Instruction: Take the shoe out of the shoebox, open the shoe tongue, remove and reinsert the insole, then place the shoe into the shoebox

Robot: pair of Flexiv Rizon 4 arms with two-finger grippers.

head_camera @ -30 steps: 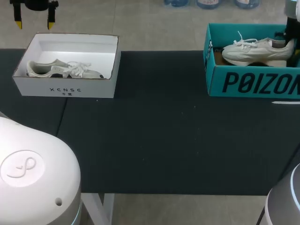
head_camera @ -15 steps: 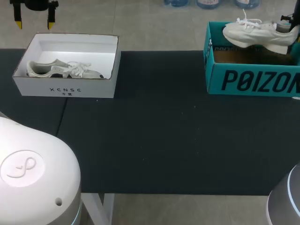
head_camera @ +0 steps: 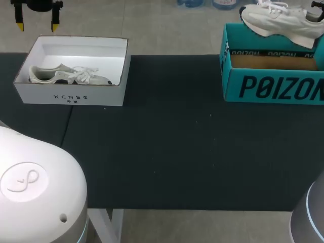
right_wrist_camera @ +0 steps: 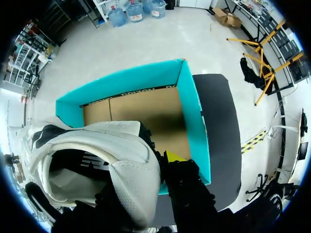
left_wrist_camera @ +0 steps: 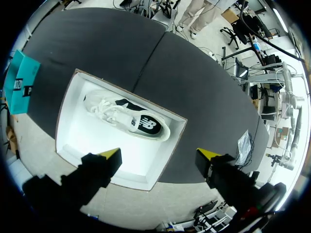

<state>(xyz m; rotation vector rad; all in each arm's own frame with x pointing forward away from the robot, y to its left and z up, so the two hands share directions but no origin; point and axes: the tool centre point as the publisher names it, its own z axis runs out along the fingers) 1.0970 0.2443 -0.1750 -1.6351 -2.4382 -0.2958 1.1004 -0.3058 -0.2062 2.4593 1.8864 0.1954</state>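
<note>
A white shoe (head_camera: 276,21) hangs above the open teal shoebox (head_camera: 273,86) at the table's far right, toe pointing left. My right gripper (head_camera: 315,15) holds it by the heel, and only a dark bit of the gripper shows at the head view's edge. In the right wrist view the gripper (right_wrist_camera: 156,161) is shut on the shoe's heel collar (right_wrist_camera: 121,145), with the teal shoebox's bare cardboard floor (right_wrist_camera: 150,109) below. My left gripper (head_camera: 36,24) stands open, high behind the white box. The left wrist view shows it (left_wrist_camera: 159,155) wide open with nothing between its fingers.
A white shoebox (head_camera: 71,96) stands at the table's far left with a second pale shoe (head_camera: 68,75) lying inside; the white shoebox (left_wrist_camera: 73,141) and second shoe (left_wrist_camera: 129,119) lie straight below the left gripper. Dark table mat (head_camera: 167,147) spreads between the two boxes.
The right gripper has lifted the white shoe up out of the teal shoebox, from resting inside to hanging above its rim. The left arm has stayed still.
</note>
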